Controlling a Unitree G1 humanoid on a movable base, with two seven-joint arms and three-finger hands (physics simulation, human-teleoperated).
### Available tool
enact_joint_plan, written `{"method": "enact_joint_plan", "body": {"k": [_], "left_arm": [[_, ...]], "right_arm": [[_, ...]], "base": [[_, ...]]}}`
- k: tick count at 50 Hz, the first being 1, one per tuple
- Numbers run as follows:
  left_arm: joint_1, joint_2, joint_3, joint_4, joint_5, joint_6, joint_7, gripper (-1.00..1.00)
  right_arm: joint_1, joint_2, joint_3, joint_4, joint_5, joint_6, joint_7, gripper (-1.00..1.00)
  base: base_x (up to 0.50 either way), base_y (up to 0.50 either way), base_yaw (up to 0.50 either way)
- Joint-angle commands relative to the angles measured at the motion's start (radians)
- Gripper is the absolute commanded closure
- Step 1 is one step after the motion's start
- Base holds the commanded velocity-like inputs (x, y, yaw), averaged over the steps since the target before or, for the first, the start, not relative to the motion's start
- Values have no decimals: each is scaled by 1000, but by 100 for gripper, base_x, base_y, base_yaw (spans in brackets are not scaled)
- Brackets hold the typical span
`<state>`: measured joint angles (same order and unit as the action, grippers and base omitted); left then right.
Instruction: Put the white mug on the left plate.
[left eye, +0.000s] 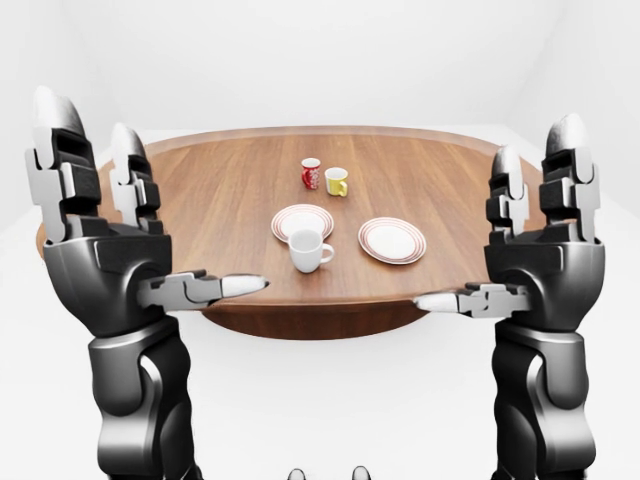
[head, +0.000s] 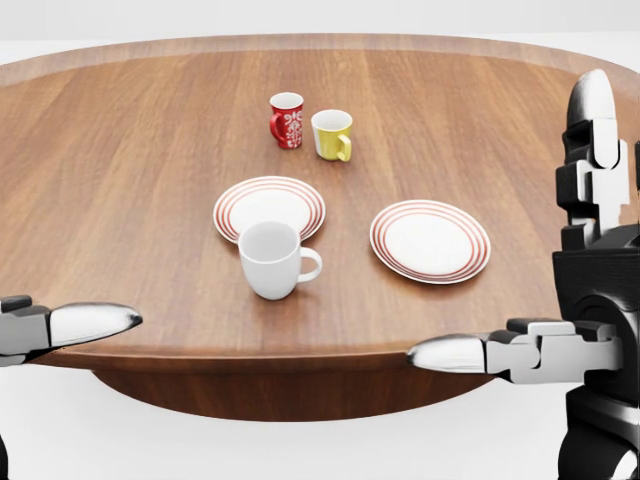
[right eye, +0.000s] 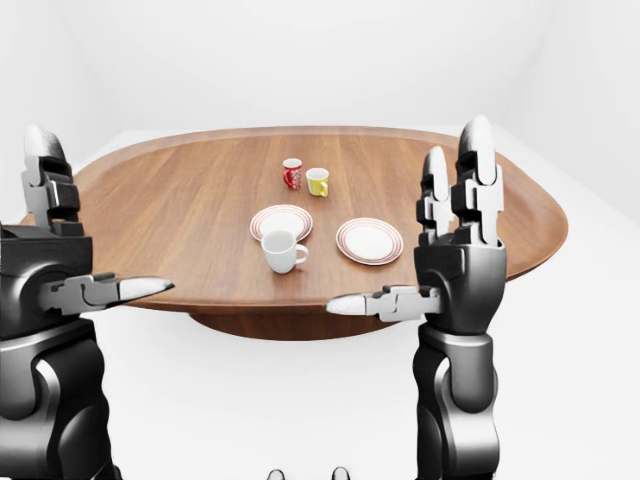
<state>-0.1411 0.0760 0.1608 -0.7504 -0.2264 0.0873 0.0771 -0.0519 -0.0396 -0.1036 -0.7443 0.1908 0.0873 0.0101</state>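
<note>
1. The white mug (head: 272, 259) stands on the tabletop (head: 120, 160), close to the left plate (head: 270, 207) at its 6 o'clock edge.
2. The left hand (left eye: 105, 235) and right hand (left eye: 540, 245) are spread wide, holding nothing.

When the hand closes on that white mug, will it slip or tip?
The white mug looks glossy and rigid, so probably slippery. It stands upright with a wide body, so tipping seems unlikely. Its handle may make it twist.

Oval wooden table (head: 480, 120), plain white room
</note>
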Motion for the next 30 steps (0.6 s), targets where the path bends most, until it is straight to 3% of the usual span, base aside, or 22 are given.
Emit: {"method": "enact_joint_plan", "body": {"k": [1, 30], "left_arm": [[-15, 10, 14, -68, -31, 0, 18, -100], [-7, 8, 13, -56, -28, 0, 9, -100]], "right_arm": [[-12, -7, -14, -82, 36, 0, -4, -100], [-12, -6, -12, -75, 30, 0, -15, -100]], "base": [[0, 50, 0], [0, 50, 0]]}}
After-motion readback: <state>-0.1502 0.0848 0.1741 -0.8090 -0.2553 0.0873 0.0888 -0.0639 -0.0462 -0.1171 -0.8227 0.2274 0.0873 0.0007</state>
